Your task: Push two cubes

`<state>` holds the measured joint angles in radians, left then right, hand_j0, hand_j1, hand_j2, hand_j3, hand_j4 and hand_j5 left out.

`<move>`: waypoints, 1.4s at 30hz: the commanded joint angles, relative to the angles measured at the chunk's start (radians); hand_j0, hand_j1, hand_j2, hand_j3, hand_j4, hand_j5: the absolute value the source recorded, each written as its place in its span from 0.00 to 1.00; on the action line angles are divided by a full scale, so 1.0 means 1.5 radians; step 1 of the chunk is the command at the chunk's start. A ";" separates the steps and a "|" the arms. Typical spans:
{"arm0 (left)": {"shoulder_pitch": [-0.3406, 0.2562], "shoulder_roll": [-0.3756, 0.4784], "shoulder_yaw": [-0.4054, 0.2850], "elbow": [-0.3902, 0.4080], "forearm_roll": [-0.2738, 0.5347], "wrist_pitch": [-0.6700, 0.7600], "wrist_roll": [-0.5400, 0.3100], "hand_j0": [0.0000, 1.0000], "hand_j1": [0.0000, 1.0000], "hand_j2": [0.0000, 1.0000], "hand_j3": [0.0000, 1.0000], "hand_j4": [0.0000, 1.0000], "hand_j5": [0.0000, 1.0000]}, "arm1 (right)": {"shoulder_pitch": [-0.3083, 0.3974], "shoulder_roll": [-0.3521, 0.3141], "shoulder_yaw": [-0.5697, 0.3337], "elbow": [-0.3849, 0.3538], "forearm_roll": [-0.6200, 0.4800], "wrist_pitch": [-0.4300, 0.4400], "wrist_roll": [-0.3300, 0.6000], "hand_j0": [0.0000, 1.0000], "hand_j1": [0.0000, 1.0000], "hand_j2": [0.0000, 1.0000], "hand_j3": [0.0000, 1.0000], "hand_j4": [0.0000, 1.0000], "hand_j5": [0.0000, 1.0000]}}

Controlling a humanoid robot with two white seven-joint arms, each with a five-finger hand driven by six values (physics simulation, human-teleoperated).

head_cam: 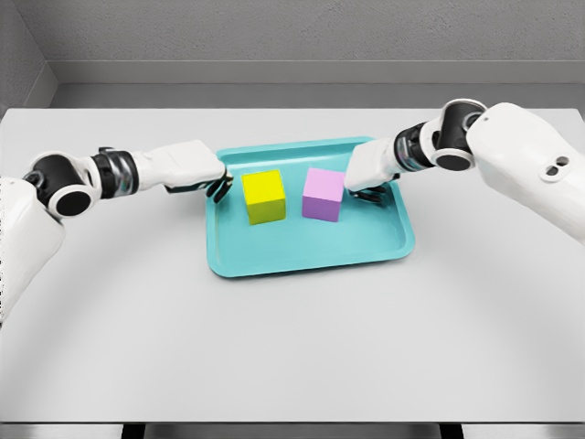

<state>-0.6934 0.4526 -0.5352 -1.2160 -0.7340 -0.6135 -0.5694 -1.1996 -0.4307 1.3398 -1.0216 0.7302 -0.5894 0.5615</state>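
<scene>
A teal tray [306,259] with a raised rim is seen lying near the middle of a pale grey table [292,347], and two cubes are set inside it, side by side with a narrow gap between them. The yellow cube [263,197] is placed in the left half of the tray, and the pink cube [323,194] stands just to its right, toward the tray's centre-right. Both cubes are seated flat on the tray floor. The left hand [196,169] is brought in from the left side, held over the tray's left rim, with its dark-tipped fingers [219,187] curled downward and nothing gripped in them; the fingertips are positioned just beside the left face of the yellow cube, and whether contact is made cannot be told. The right hand [370,169] is extended from the right side over the tray's right portion, its fingers likewise bent downward and closed on nothing; the fingertips are set against or just beside the right face of the pink cube, with actual touching not clearly resolved. The two cubes are thus bracketed between the two hands. Behind the table, a grey wall [292,37] is visible.
</scene>
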 commanded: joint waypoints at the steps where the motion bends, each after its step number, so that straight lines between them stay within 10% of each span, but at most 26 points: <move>1: 0.000 -0.016 -0.003 0.005 -0.001 0.002 -0.001 0.21 0.21 0.21 0.21 0.21 0.21 | 0.000 0.006 0.001 0.002 -0.002 0.000 0.000 0.14 0.14 0.14 0.14 0.14 0.14; 26: -0.001 -0.028 0.002 0.034 -0.013 0.002 -0.013 0.21 0.21 0.21 0.21 0.21 0.21 | -0.001 0.021 0.000 0.008 0.012 0.021 0.001 0.14 0.14 0.14 0.14 0.14 0.14; 42: 0.000 0.025 0.003 -0.063 0.029 0.002 -0.010 0.22 0.22 0.22 0.22 0.22 0.22 | -0.004 0.011 0.000 0.004 0.012 0.016 0.001 0.15 0.15 0.15 0.15 0.15 0.15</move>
<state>-0.6933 0.4807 -0.5316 -1.3021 -0.6999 -0.6133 -0.5847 -1.2088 -0.4111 1.3392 -1.0152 0.7490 -0.5653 0.5623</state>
